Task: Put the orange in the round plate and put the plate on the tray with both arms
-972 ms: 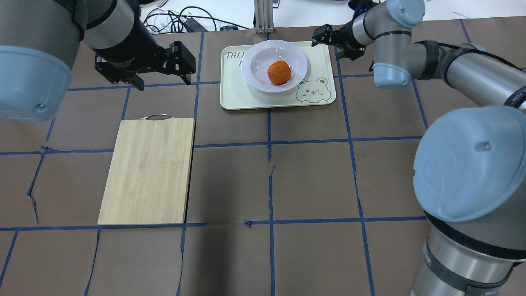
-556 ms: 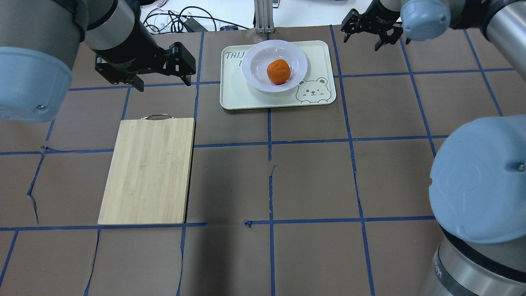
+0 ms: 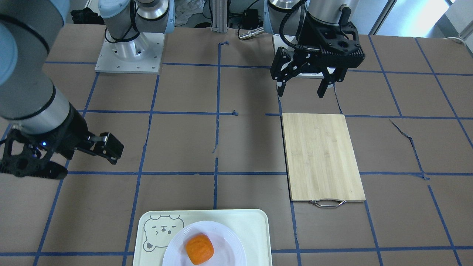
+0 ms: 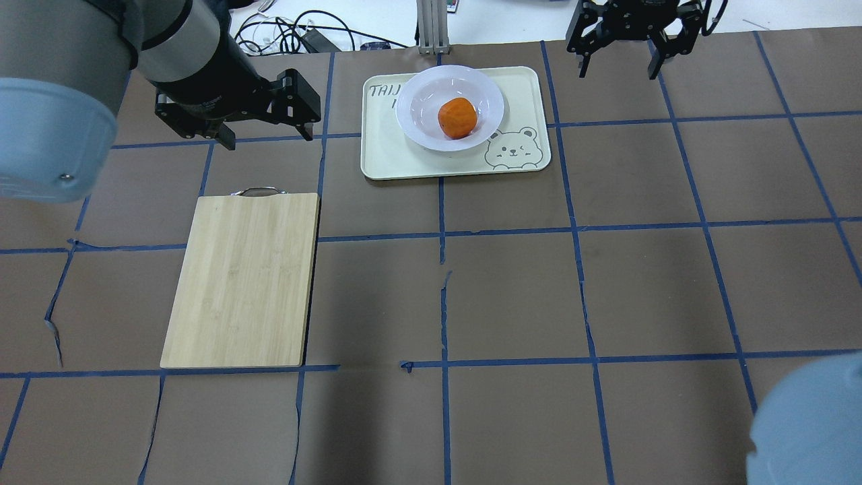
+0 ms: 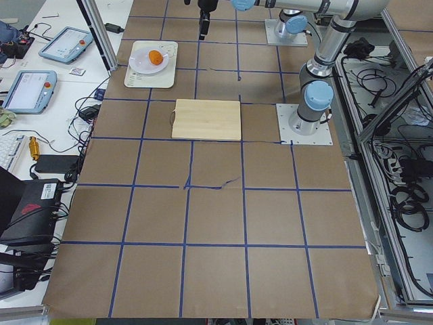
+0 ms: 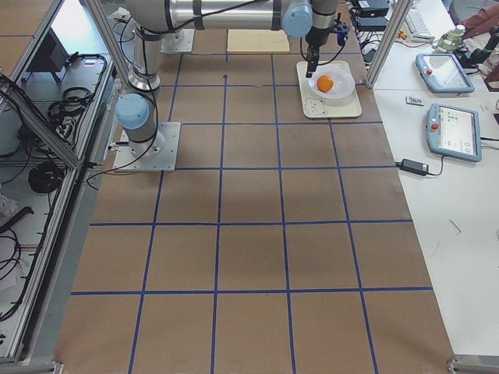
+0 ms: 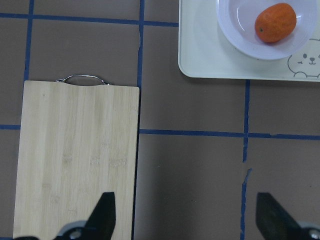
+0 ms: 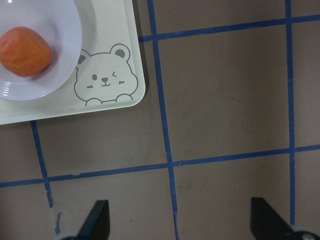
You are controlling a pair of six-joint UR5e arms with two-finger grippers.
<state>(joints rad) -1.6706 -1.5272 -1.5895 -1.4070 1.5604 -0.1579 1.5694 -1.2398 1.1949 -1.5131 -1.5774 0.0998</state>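
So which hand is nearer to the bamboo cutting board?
Left. The left hand hangs raised close by the bamboo cutting board, and the right hand is far off, on the other side of the tray.

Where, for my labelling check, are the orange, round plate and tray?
orange (image 4: 457, 118), overhead view, top skin
round plate (image 4: 406, 106), overhead view, left rim
tray (image 4: 387, 156), overhead view, bare left corner

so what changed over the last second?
The right pincer swung away from the tray's right edge, further right and toward the table's far edge, and its arm left most of the overhead view. It is open and empty; nothing was gripped or released. Left pincer, orange, plate, tray and board stayed put.
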